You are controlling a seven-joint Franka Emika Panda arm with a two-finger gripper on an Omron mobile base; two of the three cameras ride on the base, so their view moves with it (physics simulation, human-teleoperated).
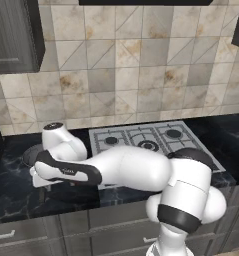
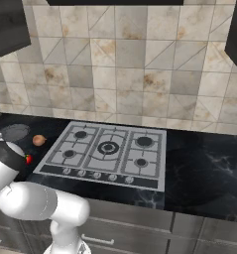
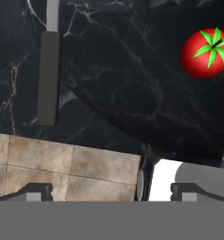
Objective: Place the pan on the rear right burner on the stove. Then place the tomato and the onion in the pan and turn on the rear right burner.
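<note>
One tomato (image 3: 207, 52), one onion (image 2: 38, 140), one pan (image 2: 14, 132)

Even, diffuse rendered light with no visible source; tiled wall (image 2: 120, 74) is bright, dark marble counter (image 2: 204, 163) dim. A soft round shadow darkens the counter in the hand view. The tomato (image 3: 206, 52) shows faint gloss. Base views look slightly soft and low-resolution.
</note>
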